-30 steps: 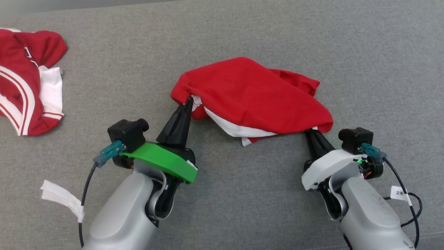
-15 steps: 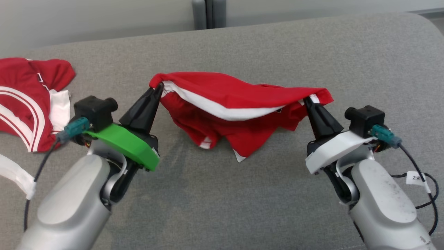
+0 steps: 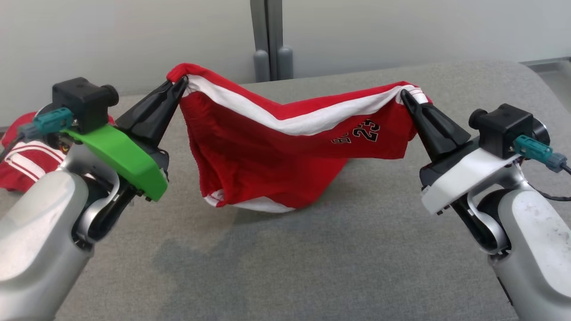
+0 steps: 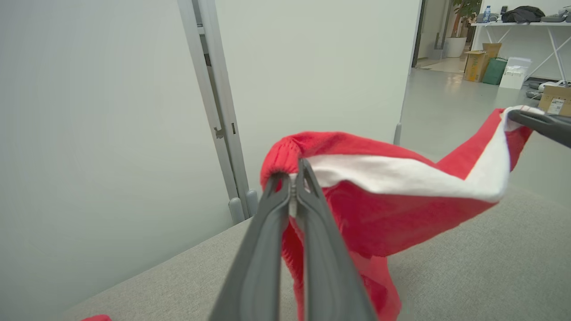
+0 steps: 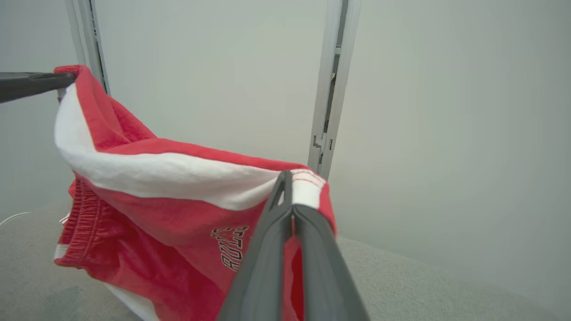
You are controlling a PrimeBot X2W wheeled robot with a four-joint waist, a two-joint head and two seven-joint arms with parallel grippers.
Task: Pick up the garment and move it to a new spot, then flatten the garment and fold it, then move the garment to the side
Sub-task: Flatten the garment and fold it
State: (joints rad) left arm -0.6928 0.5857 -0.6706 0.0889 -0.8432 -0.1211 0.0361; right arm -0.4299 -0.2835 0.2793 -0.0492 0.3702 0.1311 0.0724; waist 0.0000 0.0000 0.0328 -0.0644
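Shut tight, the left tool (image 3: pixel 180 82) gripped one end of the garment (image 3: pixel 267 151). Its two dark fingers (image 4: pixel 263 249) were pressed together with the red elastic waistband bunched over their tips, and my left wrist view showed cloth squeezed in the thin line between them. The right tool (image 3: pixel 403 94) was clamped just as firmly on the other end, at a corner where thin red lines crossed the white band.

I had the garment, a pair of red shorts, strung between the two tools and raised above the grey upholstered surface (image 3: pixel 312 267). A broad white stripe (image 3: pixel 303 125) ran along its top edge and sagged in the middle. In the head view the left end sat a little higher than the right. Black lettering and the number 23 (image 3: pixel 372 131) showed near the right tool.

Most of the cloth hung in folds below the left half. Its white-trimmed bottom hem was at or just above the surface, and I could not tell whether it touched. A shadow lay on the surface beneath it.

A second red and white garment (image 3: pixel 26 156) lay far to the left, behind the green wrist cover (image 3: pixel 120 156), well apart from the held one. A pale partition wall (image 3: pixel 134 40) with a grey post (image 3: pixel 267 40) stood behind the surface.
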